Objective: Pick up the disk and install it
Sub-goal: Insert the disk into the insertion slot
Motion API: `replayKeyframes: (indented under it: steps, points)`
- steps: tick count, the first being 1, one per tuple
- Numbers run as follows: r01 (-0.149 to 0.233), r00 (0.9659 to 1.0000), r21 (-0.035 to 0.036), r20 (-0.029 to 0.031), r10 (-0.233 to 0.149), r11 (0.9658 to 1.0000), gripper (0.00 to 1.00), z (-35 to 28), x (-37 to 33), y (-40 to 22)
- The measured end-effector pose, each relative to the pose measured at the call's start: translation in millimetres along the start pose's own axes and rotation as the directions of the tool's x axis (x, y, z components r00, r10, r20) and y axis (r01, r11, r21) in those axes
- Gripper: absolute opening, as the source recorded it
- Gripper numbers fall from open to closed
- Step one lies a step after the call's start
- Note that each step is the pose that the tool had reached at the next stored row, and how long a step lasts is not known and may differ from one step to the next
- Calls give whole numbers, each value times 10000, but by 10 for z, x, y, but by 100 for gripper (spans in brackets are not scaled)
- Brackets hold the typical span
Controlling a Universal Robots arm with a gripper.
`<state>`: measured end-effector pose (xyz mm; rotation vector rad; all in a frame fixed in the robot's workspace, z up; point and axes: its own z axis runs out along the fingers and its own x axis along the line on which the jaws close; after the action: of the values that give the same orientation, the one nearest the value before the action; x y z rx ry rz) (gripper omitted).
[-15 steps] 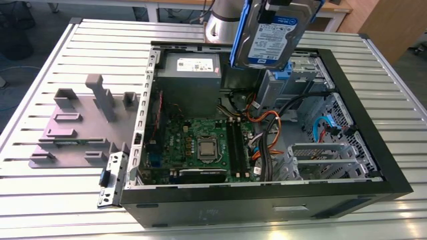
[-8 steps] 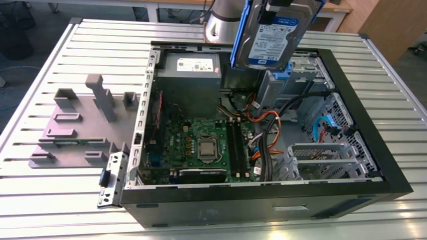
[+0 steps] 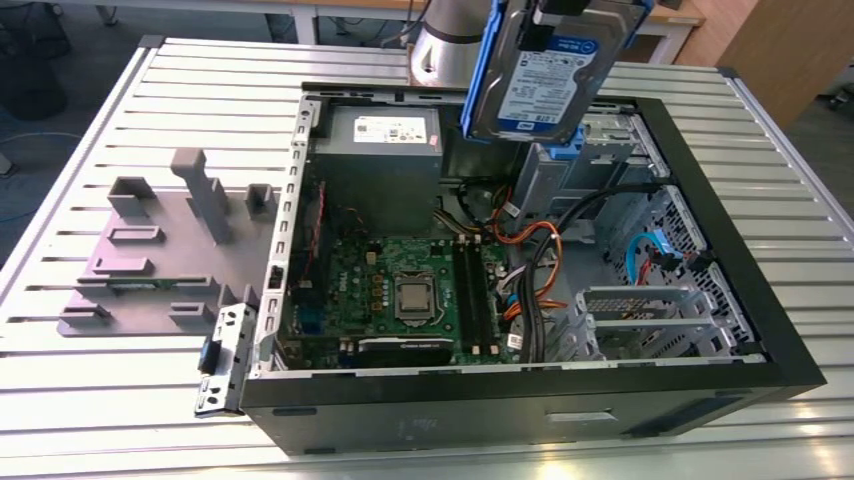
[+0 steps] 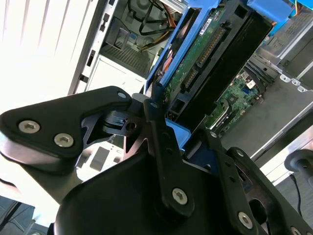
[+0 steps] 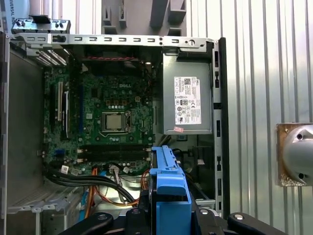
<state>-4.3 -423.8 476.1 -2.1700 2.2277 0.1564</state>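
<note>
The disk, silver-grey with a white-and-blue label and blue rails, hangs upright above the far side of the open computer case. My gripper is shut on its upper end. In the second wrist view my black fingers clamp the blue carrier, and the disk shows its green circuit board and connector. In the first wrist view the blue carrier sticks out from my gripper over the case's interior. Below the disk stands a metal drive bay with a blue part in it.
Inside the case are a grey power-supply box, a green motherboard and orange and black cables. A grey plastic stand with upright posts lies at the exterior view's left on the slatted metal table.
</note>
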Motion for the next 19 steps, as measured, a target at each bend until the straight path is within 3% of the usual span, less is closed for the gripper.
replayKeyframes:
  steps: [19]
  points:
    - [0, 10000, 0, 0, 0, 10000, 37, -6, 74, -10]
